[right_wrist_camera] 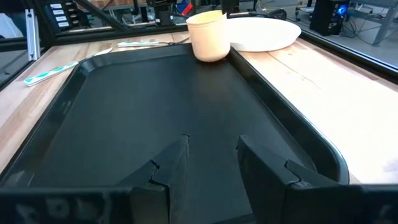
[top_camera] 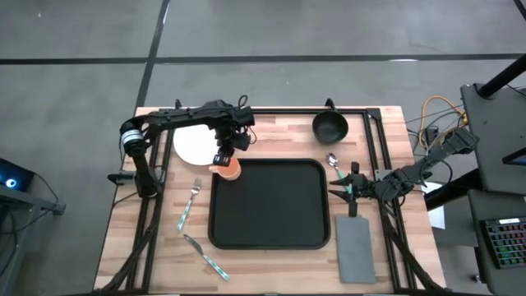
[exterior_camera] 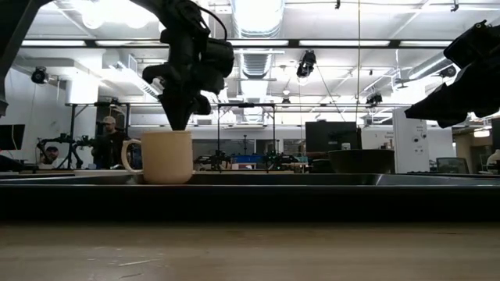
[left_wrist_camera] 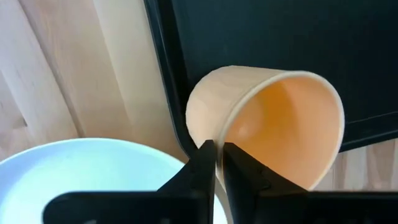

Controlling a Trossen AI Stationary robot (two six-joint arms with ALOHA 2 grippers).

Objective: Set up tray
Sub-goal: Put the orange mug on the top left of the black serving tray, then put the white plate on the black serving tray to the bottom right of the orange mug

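Observation:
A peach mug [top_camera: 229, 169] stands upright at the far left corner of the black tray [top_camera: 271, 205]. In the low view its handle [exterior_camera: 127, 154] shows on its side. My left gripper [left_wrist_camera: 219, 155] points down onto the mug's rim and is shut on it. My right gripper [top_camera: 341, 191] hovers open at the tray's right edge. In the right wrist view its fingers [right_wrist_camera: 211, 155] point across the tray floor with nothing between them. My left gripper pinches the mug's rim wall [left_wrist_camera: 219, 138] on the side nearest the white plate. One finger is inside the mug and one outside. The fingers come from above, pointing down. The mug [exterior_camera: 166, 156] stays upright, its base on the tray's far left corner.
A white plate [top_camera: 193, 144] lies just left of the mug, beyond the tray. A dark bowl [top_camera: 330, 126] stands at the far right, with a spoon [top_camera: 335, 163] near it. A fork and a knife [top_camera: 189, 201] [top_camera: 205, 256] lie left of the tray. A grey napkin [top_camera: 356, 247] lies to its right.

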